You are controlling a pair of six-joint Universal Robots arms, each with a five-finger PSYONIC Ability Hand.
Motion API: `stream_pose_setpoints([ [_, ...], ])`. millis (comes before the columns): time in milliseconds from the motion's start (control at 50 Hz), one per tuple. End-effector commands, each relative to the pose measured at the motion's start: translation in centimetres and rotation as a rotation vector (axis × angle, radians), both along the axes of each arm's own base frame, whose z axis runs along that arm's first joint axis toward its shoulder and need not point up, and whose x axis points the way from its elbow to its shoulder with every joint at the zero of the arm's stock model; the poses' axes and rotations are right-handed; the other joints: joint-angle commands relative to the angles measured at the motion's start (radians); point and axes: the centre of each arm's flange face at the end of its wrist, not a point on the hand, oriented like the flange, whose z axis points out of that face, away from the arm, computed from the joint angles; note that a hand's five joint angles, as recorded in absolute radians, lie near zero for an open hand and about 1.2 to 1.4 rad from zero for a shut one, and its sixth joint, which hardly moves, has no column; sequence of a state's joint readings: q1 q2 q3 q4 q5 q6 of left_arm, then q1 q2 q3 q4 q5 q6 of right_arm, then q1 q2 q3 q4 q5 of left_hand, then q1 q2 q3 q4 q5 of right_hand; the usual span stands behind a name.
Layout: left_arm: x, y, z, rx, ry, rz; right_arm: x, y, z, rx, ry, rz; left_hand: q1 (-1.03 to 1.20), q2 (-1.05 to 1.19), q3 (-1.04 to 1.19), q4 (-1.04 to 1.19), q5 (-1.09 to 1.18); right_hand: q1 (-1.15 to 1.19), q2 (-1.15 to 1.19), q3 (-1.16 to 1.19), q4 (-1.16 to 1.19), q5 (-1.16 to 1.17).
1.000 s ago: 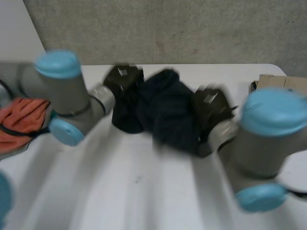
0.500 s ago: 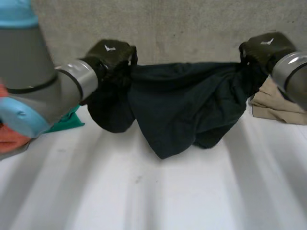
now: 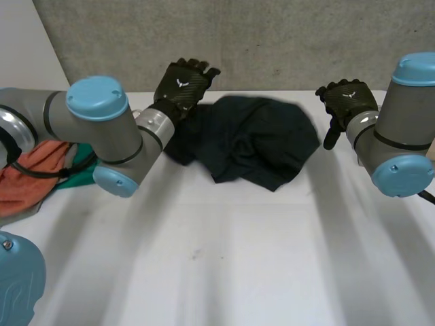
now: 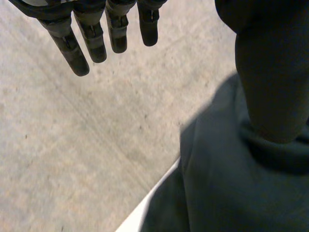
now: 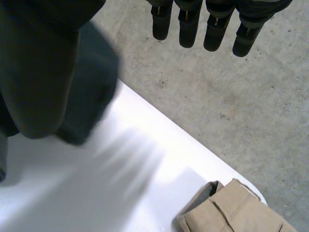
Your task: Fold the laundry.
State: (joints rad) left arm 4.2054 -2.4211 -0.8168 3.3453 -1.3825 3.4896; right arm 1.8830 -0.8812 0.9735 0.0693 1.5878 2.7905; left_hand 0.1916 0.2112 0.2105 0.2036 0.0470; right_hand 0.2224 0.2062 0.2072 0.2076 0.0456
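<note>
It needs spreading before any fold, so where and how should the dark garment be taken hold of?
Probably at its two side ends, each from outside. The dark garment lies bunched, wider than deep, by the table's far edge; the open left robot hand is at its left end, the open right robot hand off its right end.

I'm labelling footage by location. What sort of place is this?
Probably a robotics lab bench: a plain white table against a bare concrete wall, a dark garment on it, an orange cloth nearby.
</note>
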Motion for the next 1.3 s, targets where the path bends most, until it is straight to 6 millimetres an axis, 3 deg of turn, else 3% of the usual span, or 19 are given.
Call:
stream_pose_setpoints([
  [20, 1.1, 0.1, 1.1, 0.006, 0.017, 0.139, -0.9, 1.5, 3.2, -0.031, -0.006, -0.011, 0.013, -0.006, -0.006, 0.001, -0.017, -0.048, -0.032, -0.033, -0.033, -0.046],
  [140, 1.7, 1.5, 2.2, 0.017, 0.022, 0.157, -1.4, 3.3, 5.6, -0.020, -0.004, -0.002, 0.051, 0.032, 0.032, 0.039, 0.021, -0.048, -0.032, -0.033, -0.033, -0.046],
  [280, -0.8, 4.9, 1.0, 0.071, 0.021, 0.082, -1.0, 4.7, 6.5, 0.058, -0.031, 0.029, 0.189, 0.170, 0.170, 0.177, 0.159, -0.048, -0.032, -0.033, -0.033, -0.046],
  [380, -1.3, 4.2, -1.7, 0.130, 0.035, 0.091, -0.2, 4.8, 6.7, 0.129, -0.241, 0.042, 0.201, 0.181, 0.182, 0.189, 0.171, -0.048, -0.032, -0.033, -0.033, -0.046],
  [440, -2.2, 3.5, -3.2, 0.165, 0.065, 0.083, 0.6, 4.5, 5.2, 0.214, -0.355, 0.069, 0.198, 0.178, 0.179, 0.186, 0.168, -0.048, -0.032, -0.033, -0.033, -0.046],
  [500, -2.7, 2.2, -4.7, 0.190, 0.102, 0.080, 1.3, 3.6, 2.2, 0.316, -0.424, 0.067, 0.201, 0.181, 0.182, 0.189, 0.171, -0.048, -0.032, -0.033, -0.033, -0.046],
  [680, -3.5, 0.4, -8.8, 0.247, 0.083, 0.085, 5.3, 1.9, -4.4, 0.370, -0.444, 0.088, 0.204, 0.184, 0.185, 0.192, 0.174, -0.048, -0.032, -0.033, -0.033, -0.046],
  [740, -3.4, 0.5, -9.6, 0.273, 0.067, 0.091, 5.9, 0.8, -6.1, 0.331, -0.441, 0.062, 0.213, 0.193, 0.194, 0.201, 0.183, 0.176, 0.192, 0.191, 0.191, 0.178],
  [800, -3.2, 0.8, -10.3, 0.303, 0.053, 0.102, 6.8, 0.5, -6.3, 0.279, -0.426, 0.082, 0.239, 0.220, 0.220, 0.227, 0.209, 0.815, 0.831, 0.830, 0.830, 0.817],
  [820, -3.0, 1.2, -10.8, 0.333, 0.041, 0.112, 7.2, 0.7, -5.9, 0.254, -0.405, 0.103, 0.242, 0.222, 0.223, 0.230, 0.212, 1.170, 1.186, 1.185, 1.185, 1.173],
  [880, -2.5, 1.8, -11.7, 0.387, 0.037, 0.140, 7.8, 1.7, -4.7, 0.219, -0.361, 0.137, 0.242, 0.223, 0.223, 0.230, 0.212, 1.174, 1.190, 1.189, 1.189, 1.176],
  [900, -2.3, 2.2, -11.7, 0.414, 0.054, 0.155, 8.0, 2.6, -3.2, 0.187, -0.340, 0.162, 0.239, 0.220, 0.220, 0.227, 0.209, 1.174, 1.190, 1.189, 1.189, 1.176],
  [980, -1.6, 2.1, -10.1, 0.449, 0.141, 0.194, 7.7, 4.3, 0.5, 0.091, -0.317, 0.199, 0.239, 0.220, 0.220, 0.227, 0.209, 1.174, 1.190, 1.189, 1.189, 1.176],
  [1080, -1.6, 2.0, -9.3, 0.460, 0.196, 0.196, 6.8, 6.4, 3.6, 0.028, -0.312, 0.221, 0.230, 0.211, 0.211, 0.218, 0.200, 1.174, 1.190, 1.189, 1.189, 1.176],
  [1140, -1.9, 2.0, -9.1, 0.454, 0.205, 0.186, 6.3, 7.7, 4.7, 0.018, -0.315, 0.227, 0.219, 0.199, 0.200, 0.207, 0.189, 1.174, 1.190, 1.189, 1.189, 1.176],
  [1240, -2.3, 2.4, -9.6, 0.481, 0.215, 0.176, 5.7, 8.9, 4.8, 0.034, -0.310, 0.226, 0.221, 0.202, 0.203, 0.209, 0.192, 1.174, 1.190, 1.189, 1.189, 1.176],
  [1300, -2.9, 3.2, -9.6, 0.505, 0.231, 0.151, 5.3, 9.3, 5.1, 0.033, -0.308, 0.221, 0.470, 0.450, 0.451, 0.458, 0.440, 1.174, 1.190, 1.189, 1.189, 1.176],
])
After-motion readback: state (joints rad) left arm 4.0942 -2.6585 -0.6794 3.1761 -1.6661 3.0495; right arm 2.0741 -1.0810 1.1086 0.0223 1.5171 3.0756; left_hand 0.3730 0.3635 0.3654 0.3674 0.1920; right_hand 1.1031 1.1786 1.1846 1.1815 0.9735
